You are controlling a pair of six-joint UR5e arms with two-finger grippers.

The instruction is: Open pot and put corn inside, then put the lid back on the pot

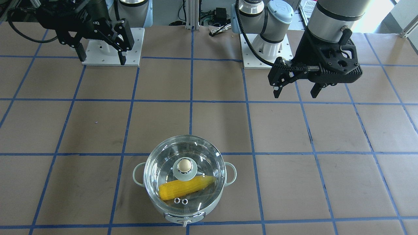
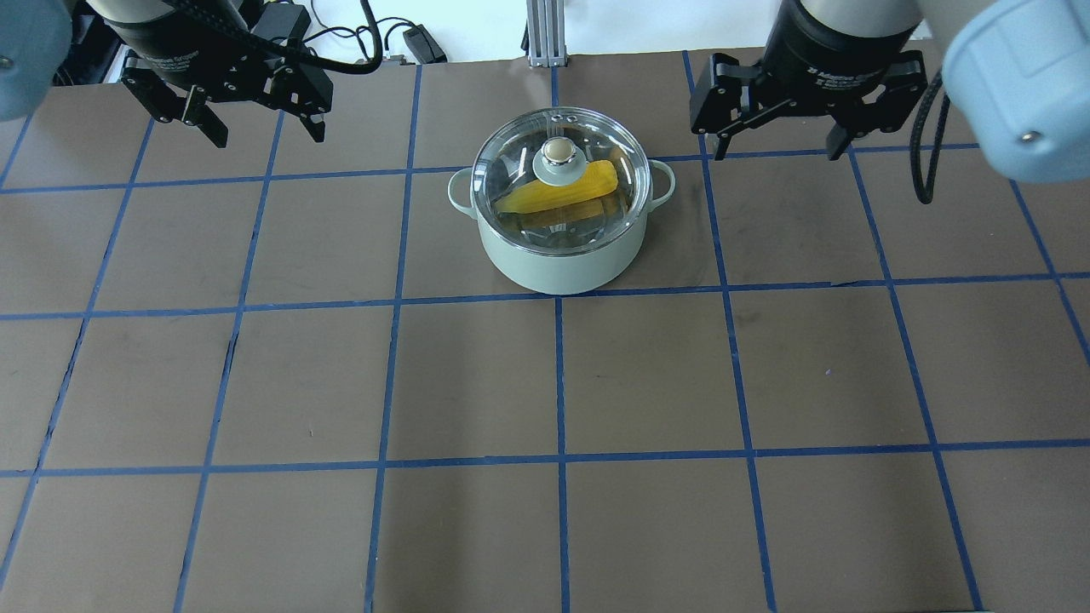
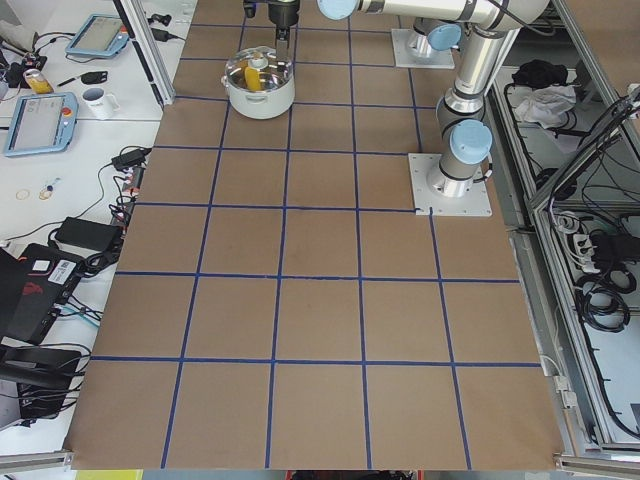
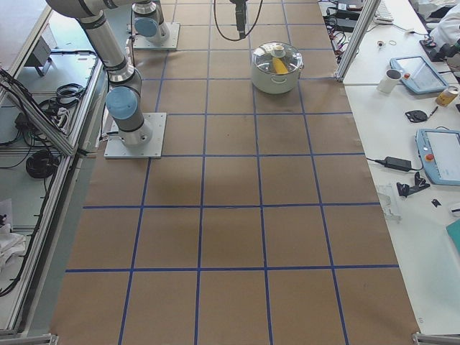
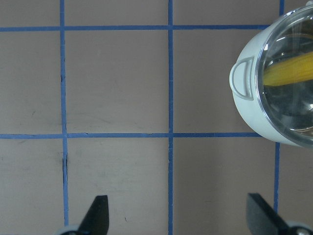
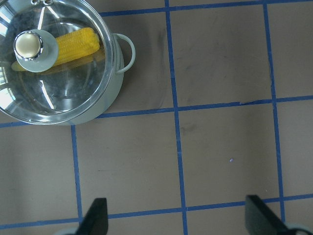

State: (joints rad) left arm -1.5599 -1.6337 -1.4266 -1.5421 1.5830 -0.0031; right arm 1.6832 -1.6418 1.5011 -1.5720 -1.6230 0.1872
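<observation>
The mint-green pot (image 2: 558, 264) stands at the table's far middle, with the clear glass lid (image 2: 511, 166) seated on it. The yellow corn (image 2: 562, 194) lies inside, seen through the glass beside the lid's ball knob (image 2: 558, 151). The front view shows the pot (image 1: 184, 212), the lid (image 1: 199, 151) and the corn (image 1: 183, 188). My left gripper (image 2: 266, 132) hangs open and empty to the pot's left, apart from it. My right gripper (image 2: 779, 151) hangs open and empty to its right. The left wrist view shows the pot (image 5: 254, 112), the right wrist view the lid (image 6: 49, 93).
The table is brown paper with a blue tape grid. Two arm base plates (image 1: 111, 45) (image 1: 261, 55) sit at the robot's side. An aluminium post (image 3: 140, 50) and a desk with tablets (image 3: 40, 120) and a mug (image 3: 97, 100) stand beyond the pot's edge.
</observation>
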